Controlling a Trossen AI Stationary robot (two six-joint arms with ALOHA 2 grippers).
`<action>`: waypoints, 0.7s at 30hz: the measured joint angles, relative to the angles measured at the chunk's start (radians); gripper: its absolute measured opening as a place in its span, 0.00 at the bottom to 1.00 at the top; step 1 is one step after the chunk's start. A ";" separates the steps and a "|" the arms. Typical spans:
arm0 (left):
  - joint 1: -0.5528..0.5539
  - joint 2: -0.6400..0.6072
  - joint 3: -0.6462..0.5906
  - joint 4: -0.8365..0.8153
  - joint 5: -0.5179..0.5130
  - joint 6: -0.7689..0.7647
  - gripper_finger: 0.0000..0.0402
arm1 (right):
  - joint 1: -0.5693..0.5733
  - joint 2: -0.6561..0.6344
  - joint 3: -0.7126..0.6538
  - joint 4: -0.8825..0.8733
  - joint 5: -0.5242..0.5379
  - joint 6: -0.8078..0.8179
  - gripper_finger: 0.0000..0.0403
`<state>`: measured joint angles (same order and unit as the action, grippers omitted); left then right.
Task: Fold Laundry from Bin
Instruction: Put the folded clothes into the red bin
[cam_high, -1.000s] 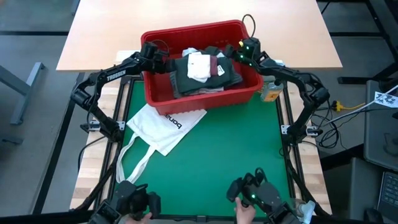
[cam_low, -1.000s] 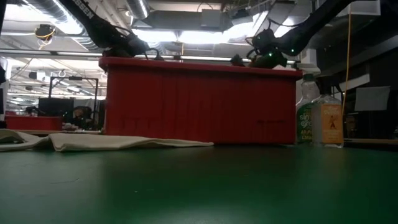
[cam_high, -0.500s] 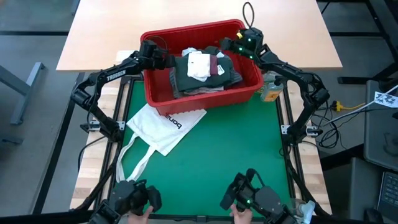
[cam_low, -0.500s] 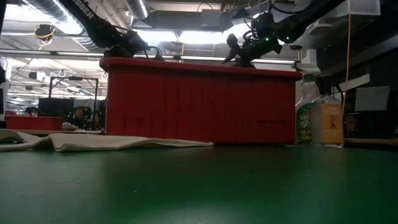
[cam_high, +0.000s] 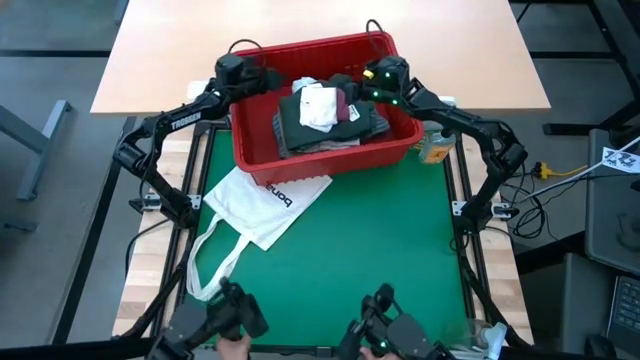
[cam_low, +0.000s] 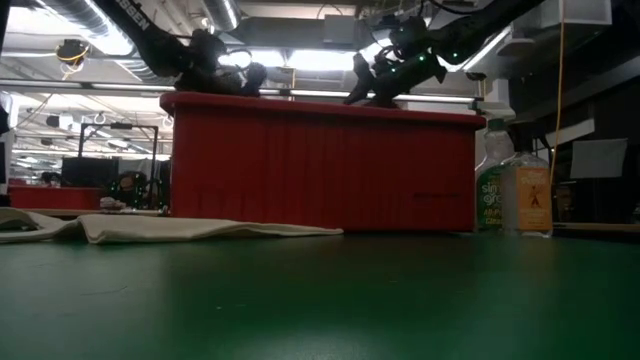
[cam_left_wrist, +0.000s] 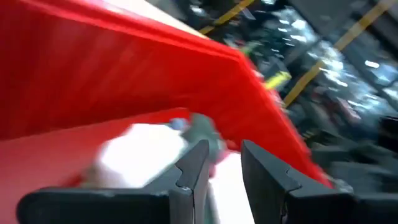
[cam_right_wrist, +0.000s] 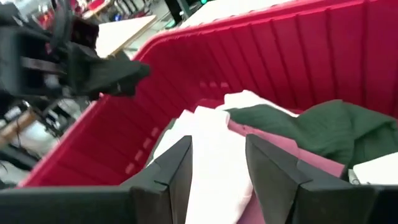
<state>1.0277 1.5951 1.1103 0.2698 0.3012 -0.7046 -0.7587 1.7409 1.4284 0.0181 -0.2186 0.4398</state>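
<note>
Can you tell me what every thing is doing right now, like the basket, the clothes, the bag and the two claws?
bin: upright on the table, holding a pile of clothes.
laundry: piled inside the bin.
tote bag: lying flat on the green mat, straps loose.
bottle: standing beside the bin.
left claw: over the bin, open, holding nothing.
right claw: over the bin, open, holding nothing.

Both arms are dark, jointed tube links. The left arm (cam_high: 165, 128) carries white TROSSEN lettering on one link. The right arm (cam_high: 470, 125) shows green indicator lights near its wrist. Thin black cables loop above each wrist.
</note>
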 joint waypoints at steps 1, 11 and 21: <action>-0.010 0.000 0.000 0.018 0.023 0.000 0.22 | 0.005 0.000 0.000 -0.005 0.000 -0.019 0.37; -0.208 0.017 0.000 0.034 -0.075 0.229 0.22 | 0.042 0.054 -0.001 -0.044 0.047 -0.139 0.37; -0.309 0.157 0.001 -0.046 -0.352 0.480 0.22 | 0.045 0.223 -0.001 -0.039 0.117 -0.141 0.37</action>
<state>0.7185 1.7522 1.1114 0.2242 -0.0513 -0.2250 -0.7136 1.9637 1.4277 -0.0205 -0.1011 0.2986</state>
